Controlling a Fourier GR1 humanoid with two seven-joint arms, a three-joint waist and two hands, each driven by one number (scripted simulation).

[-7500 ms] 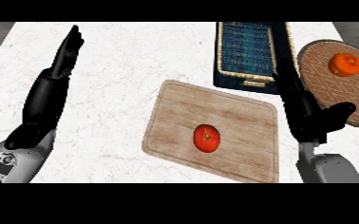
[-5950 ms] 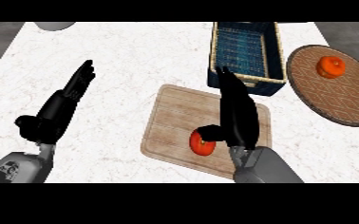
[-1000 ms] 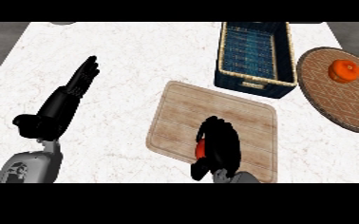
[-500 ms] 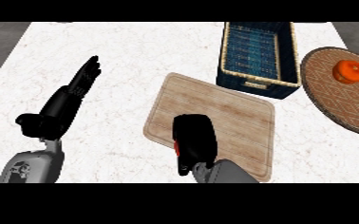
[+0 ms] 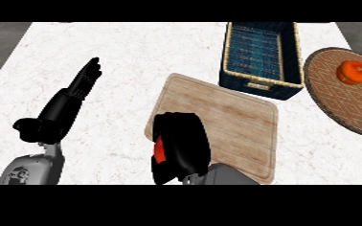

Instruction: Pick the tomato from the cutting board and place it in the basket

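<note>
At the lower middle of the frame, the right hand curls its fingers around the tomato, of which only a red sliver shows, apparently lifted over the near left corner of the cutting board. At the left, the left hand rests open, fingers straight. Farther up, right of center, sits the basket, and a round mat with an orange thing lies at the right edge.

A white marble counter with faint reddish veining is filling nearly the whole view. Dark grey floor is showing beyond its far left and far right corners.
</note>
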